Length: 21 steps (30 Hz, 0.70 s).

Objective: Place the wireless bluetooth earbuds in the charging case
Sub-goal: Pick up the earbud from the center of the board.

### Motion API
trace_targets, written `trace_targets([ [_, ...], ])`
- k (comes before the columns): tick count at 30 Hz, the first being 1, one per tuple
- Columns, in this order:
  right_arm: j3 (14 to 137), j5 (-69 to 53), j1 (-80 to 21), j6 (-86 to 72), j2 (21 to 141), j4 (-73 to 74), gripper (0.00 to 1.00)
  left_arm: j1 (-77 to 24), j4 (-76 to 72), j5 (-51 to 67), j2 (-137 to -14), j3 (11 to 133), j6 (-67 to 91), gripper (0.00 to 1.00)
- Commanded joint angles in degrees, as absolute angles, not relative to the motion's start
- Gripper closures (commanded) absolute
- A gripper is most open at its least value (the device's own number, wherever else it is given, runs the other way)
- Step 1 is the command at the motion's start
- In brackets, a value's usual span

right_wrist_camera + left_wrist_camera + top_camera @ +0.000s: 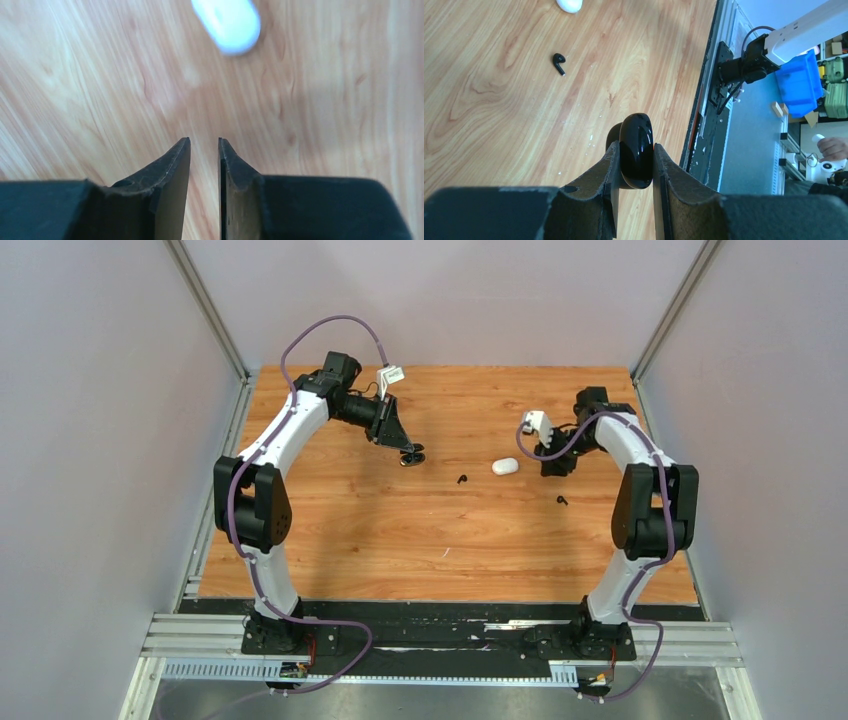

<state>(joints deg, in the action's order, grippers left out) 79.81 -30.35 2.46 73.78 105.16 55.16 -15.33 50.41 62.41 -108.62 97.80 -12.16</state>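
My left gripper (408, 453) (635, 146) is shut on a glossy black pebble-shaped charging case (636, 150), held on edge well above the wood. A black earbud (462, 479) (559, 62) lies right of it. A second black earbud (561, 500) lies further right. A white charging case (505, 466) (227, 22) (570, 5) rests, closed, at mid-table. My right gripper (544, 454) (204, 142) sits just right of the white case, pointing at it, fingers a narrow gap apart with nothing between them. No white earbuds show.
The wooden table (400, 540) is walled by grey panels at left, back and right. The black arm-mounting rail (440, 612) (709, 125) runs along the near edge. A blue bin (799, 82) stands off the table.
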Motion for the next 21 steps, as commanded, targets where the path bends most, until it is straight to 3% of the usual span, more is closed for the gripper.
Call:
trace_targets([
  [1, 84.3, -41.0, -2.7, 64.0, 104.8, 51.1, 0.74, -15.0, 50.8, 63.1, -107.4, 98.9, -13.3, 1.00],
  [21, 87.8, -42.4, -10.6, 48.1, 108.3, 47.8, 0.70, -14.7, 51.8, 62.6, -107.9, 99.5, -13.3, 1.00],
])
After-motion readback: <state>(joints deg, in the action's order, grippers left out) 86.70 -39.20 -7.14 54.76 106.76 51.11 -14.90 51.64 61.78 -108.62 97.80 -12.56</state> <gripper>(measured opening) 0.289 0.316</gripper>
